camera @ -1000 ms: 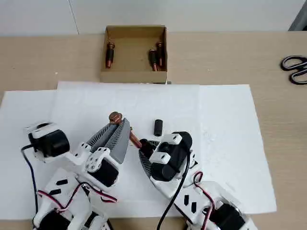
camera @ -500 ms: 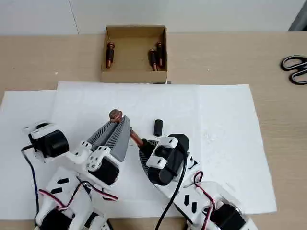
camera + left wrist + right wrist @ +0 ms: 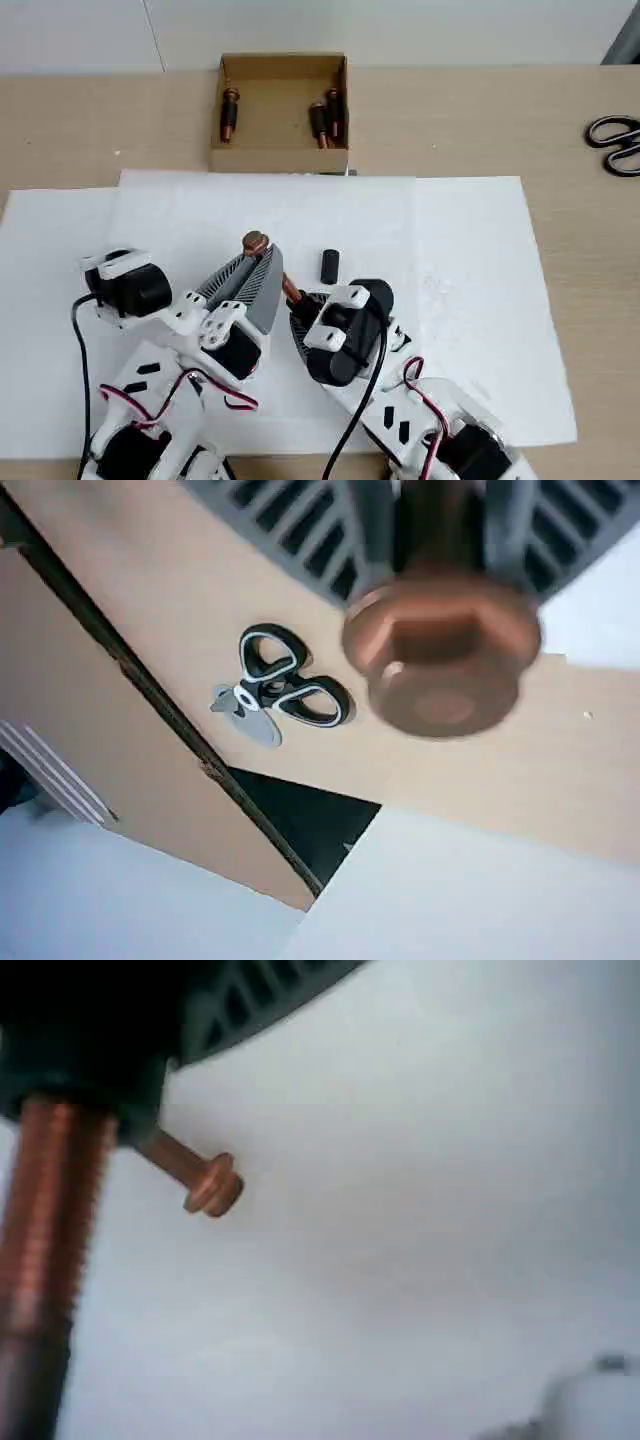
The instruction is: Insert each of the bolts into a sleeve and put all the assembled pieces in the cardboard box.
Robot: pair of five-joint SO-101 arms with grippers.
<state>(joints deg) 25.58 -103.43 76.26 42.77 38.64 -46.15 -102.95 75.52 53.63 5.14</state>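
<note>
My left gripper (image 3: 256,255) is shut on a copper bolt (image 3: 254,241) whose hexagonal head (image 3: 440,660) sticks out past the grey ribbed fingers (image 3: 290,520). Just to its right, my right gripper (image 3: 299,301) is shut on a black sleeve (image 3: 80,1070) with a threaded copper shaft (image 3: 45,1260) coming out of it, angled toward the left gripper. Another bolt (image 3: 205,1182), loose on the paper, shows farther off in the right wrist view. A loose black sleeve (image 3: 329,266) lies on the white paper beside the right gripper. The cardboard box (image 3: 280,158) at the back holds three sleeved bolts (image 3: 229,113).
White paper (image 3: 460,300) covers the near half of the wooden table. Scissors (image 3: 615,143) lie at the far right edge; they appear as scissors (image 3: 285,685) in the left wrist view. Bare wood runs to either side of the box.
My left arm has shifted right, bringing its bolt closer to the right gripper. The right arm turned slightly early on and has since kept still.
</note>
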